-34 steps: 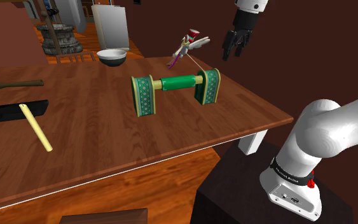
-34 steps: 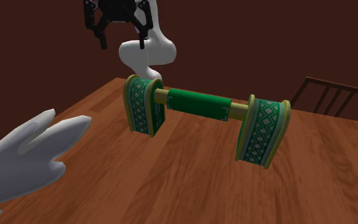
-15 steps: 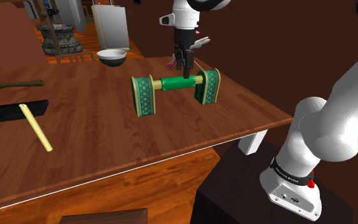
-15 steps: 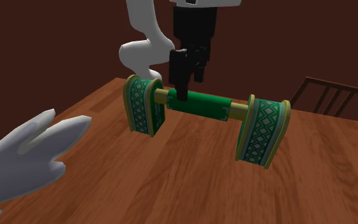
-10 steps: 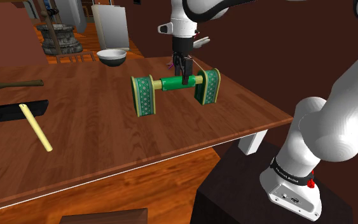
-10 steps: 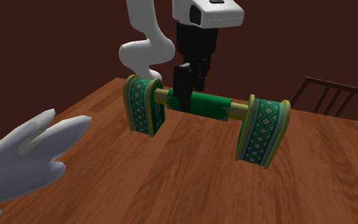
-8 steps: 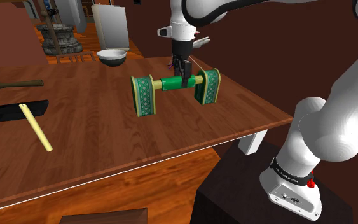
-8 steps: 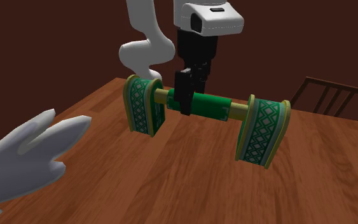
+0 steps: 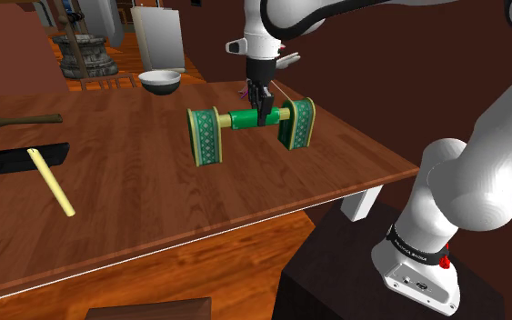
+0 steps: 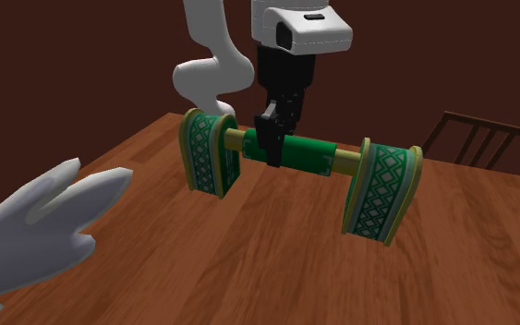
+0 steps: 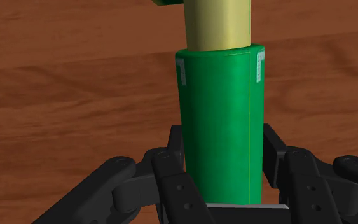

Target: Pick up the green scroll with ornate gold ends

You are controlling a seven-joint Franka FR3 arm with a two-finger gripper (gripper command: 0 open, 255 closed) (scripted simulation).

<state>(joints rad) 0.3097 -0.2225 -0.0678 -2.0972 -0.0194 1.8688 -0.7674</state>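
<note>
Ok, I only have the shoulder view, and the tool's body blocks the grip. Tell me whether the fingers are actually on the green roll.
Observer: In the wrist view the tool straddles the scroll. Its fingers sit against both sides of the green roll, with no gap visible at either.
Operator: Give me the depth of the grip.
Observer: In the second exterior view the near finger hangs down across the roll's face, with its tip close to the roll's lower edge.
</note>
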